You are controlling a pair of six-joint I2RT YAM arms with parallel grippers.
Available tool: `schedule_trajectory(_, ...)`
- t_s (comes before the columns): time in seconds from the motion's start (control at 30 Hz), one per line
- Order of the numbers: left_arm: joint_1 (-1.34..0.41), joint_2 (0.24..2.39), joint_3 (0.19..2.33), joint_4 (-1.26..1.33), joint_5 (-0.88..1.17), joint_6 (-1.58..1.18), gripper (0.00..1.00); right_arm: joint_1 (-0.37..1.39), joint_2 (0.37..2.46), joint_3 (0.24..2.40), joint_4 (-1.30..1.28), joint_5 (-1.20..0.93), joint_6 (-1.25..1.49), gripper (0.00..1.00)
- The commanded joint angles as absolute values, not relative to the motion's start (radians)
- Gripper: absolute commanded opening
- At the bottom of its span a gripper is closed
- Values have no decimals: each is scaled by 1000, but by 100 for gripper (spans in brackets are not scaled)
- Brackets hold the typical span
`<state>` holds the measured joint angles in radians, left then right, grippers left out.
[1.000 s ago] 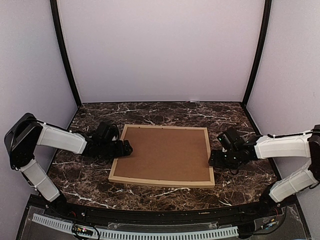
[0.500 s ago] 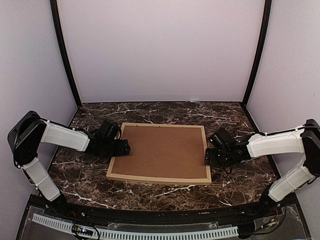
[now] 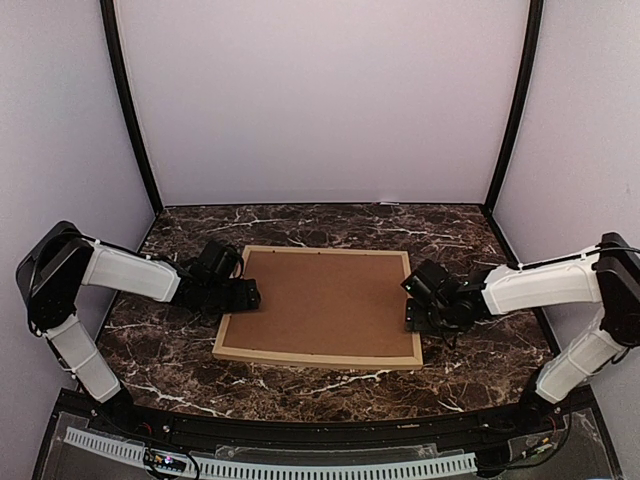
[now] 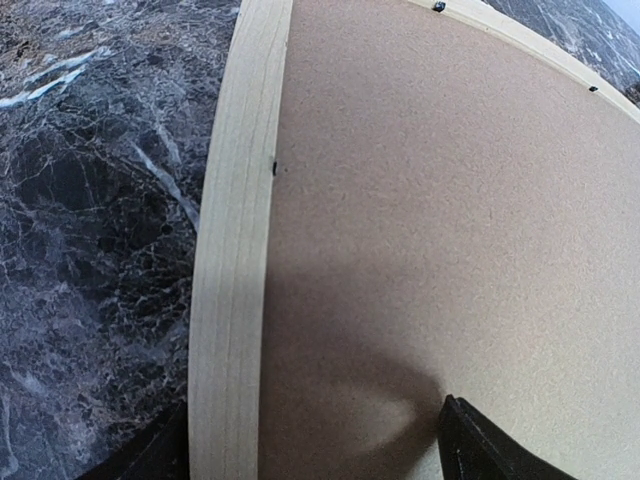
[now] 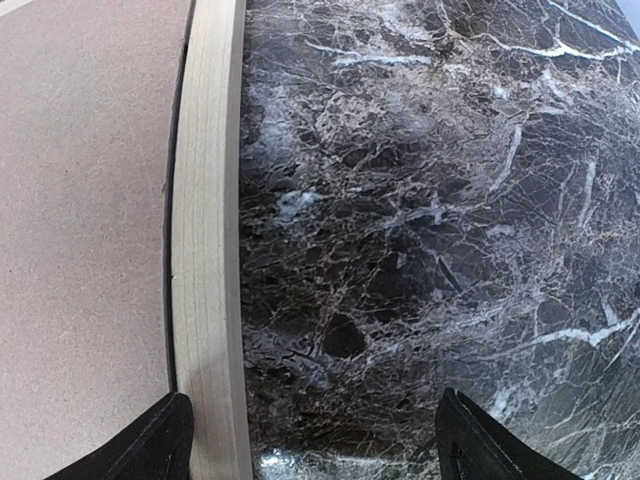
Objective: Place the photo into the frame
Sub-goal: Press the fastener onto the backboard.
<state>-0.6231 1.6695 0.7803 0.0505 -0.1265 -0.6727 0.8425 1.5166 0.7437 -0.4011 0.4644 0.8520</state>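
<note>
We've got the thin light-wood rectangular frame (image 3: 318,355) lying lengthwise between left hand (image 3: 252,295) and right hand (image 3: 410,315), both spread open astride its ends.

The right gripper (image 5: 315,445) stands wide open: 1 fingertip (image 5: 160,440) over the frame (image 5: 208,230) rail, the other over the marble table (image 5: 430,200) right of it; the brown backing board (image 5: 85,200) lies left.
</note>
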Motion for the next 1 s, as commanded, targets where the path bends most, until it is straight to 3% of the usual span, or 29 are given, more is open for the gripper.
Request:
schedule_trajectory(0.0,-770,1736,788,82,382,-719,84,942,1701,713,-185,17,828,87)
schedule_trajectory(0.73,-782,1745,811,24,334,-698,85,1009,1823,796,-244,150,841,87)
schedule_trajectory(0.97,-783,1734,816,6,311,-693,86,953,1713,741,-198,120,813,89)
